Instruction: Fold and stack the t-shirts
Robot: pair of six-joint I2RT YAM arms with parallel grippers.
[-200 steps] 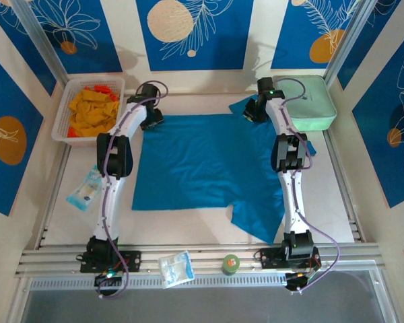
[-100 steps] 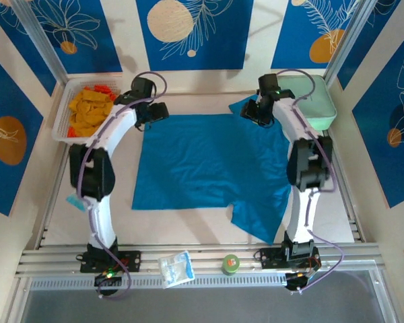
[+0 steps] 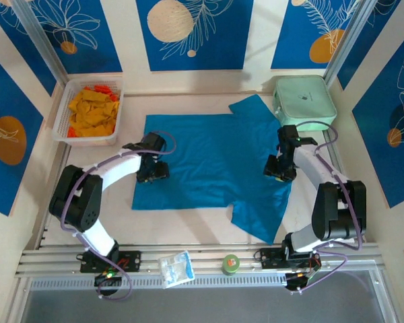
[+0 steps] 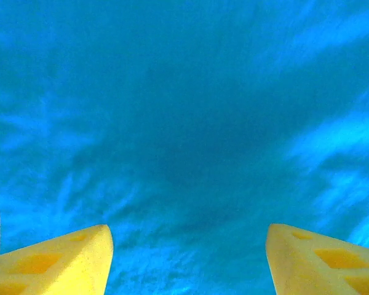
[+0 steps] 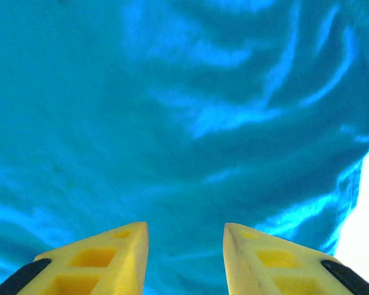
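A teal-blue t-shirt (image 3: 209, 158) lies spread flat on the table, one sleeve pointing to the far right and its near right corner hanging toward the front. My left gripper (image 3: 153, 172) hovers over the shirt's left edge. In the left wrist view the left gripper (image 4: 187, 249) is wide open, and its yellow fingertips (image 4: 64, 261) have only cloth (image 4: 184, 123) beneath them. My right gripper (image 3: 277, 169) is over the shirt's right edge. In the right wrist view the right gripper (image 5: 186, 249) is open with a narrower gap above wrinkled cloth (image 5: 172, 123), holding nothing.
A white basket (image 3: 87, 140) of orange and yellow cloths stands at the far left. A mint-green case (image 3: 303, 101) sits at the far right corner. On the front rail lie a clear packet (image 3: 175, 267) and a green roll (image 3: 229, 264).
Both arms have drawn back from the shirt's far edge toward me, and the grippers now sit over the shirt's left and right sides. The shirt lies as before.
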